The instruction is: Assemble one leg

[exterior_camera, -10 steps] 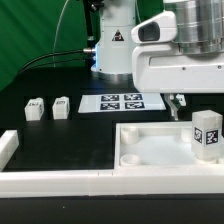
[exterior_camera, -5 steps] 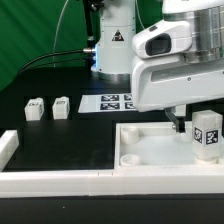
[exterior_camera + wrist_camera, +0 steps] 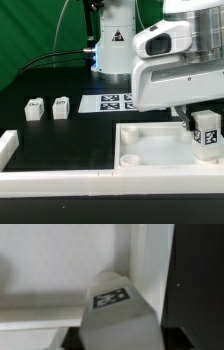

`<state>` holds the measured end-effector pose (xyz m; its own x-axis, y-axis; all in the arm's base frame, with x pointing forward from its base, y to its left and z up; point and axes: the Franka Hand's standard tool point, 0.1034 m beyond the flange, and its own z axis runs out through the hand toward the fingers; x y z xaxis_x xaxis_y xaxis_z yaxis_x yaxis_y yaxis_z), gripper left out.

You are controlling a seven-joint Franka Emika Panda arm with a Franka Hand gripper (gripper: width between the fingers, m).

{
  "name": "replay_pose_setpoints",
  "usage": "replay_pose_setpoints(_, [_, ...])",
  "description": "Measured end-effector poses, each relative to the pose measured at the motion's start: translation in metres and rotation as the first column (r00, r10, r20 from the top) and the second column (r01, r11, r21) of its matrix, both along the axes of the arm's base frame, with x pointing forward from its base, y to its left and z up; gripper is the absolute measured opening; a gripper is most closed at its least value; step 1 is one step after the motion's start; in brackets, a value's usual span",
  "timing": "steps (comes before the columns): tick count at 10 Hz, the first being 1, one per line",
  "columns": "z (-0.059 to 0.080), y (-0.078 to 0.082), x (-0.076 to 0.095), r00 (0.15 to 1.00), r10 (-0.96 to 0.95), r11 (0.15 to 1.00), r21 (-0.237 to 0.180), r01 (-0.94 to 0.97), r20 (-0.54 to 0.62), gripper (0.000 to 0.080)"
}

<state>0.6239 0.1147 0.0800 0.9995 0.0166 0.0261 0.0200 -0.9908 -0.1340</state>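
A white leg with a black-and-white tag stands upright at the exterior view's right end of the large white tray-like panel. My gripper has come down over its top, one dark finger at its left side. In the wrist view the leg fills the gap between the two dark fingers, which are still closing around it, so the gripper is not yet shut on the leg. The leg's foot rests against the panel's raised rim.
Two more legs lie at the exterior view's left on the black table. The marker board lies behind the panel, in front of the robot base. White rim pieces run along the near edge.
The gripper has turned in place beside the standing leg, and its fingers have begun closing around it. The leg has stayed in place.
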Motion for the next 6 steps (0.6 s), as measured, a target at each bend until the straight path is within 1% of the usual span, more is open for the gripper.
replay_pose_setpoints(1, [-0.0004,-0.003,0.0003,1.0,-0.003,1.0,-0.003,0.003,0.0,0.0295])
replay_pose_setpoints(3, [-0.0005,-0.0034,0.0003,1.0,-0.016,1.0,-0.002,0.016,-0.002,0.0295])
replay_pose_setpoints(5, [-0.0005,-0.0037,0.0003,0.997,-0.074,0.997,0.0,0.074,-0.01,0.0295])
replay_pose_setpoints(6, [-0.0006,-0.0041,0.0004,0.984,-0.177,0.984,0.001,0.177,-0.024,0.0295])
